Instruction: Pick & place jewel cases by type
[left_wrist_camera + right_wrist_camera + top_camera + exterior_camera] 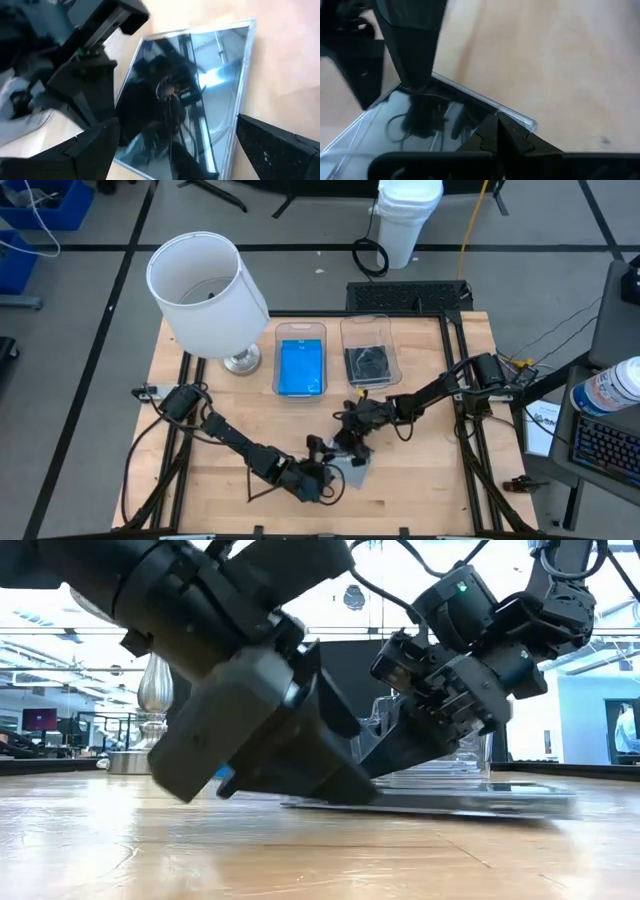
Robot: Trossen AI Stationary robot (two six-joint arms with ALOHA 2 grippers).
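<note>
Both grippers at one clear case (pixel 185 95) on the table (pixel 420 490).
Left gripper (pixel 175 145) fingers straddle it, apart (right gripper (pixel 496 131) pressed together at its edge).

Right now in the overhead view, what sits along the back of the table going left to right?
White lamp with a silver base → clear rectangular bin holding bright blue jewel cases → clear rectangular bin holding clear, dark-grey jewel cases.

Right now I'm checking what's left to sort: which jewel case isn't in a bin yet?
The clear, dark-backed jewel case lying flat on the table between both hands; the blue case and dark case already sit in bins.
</note>
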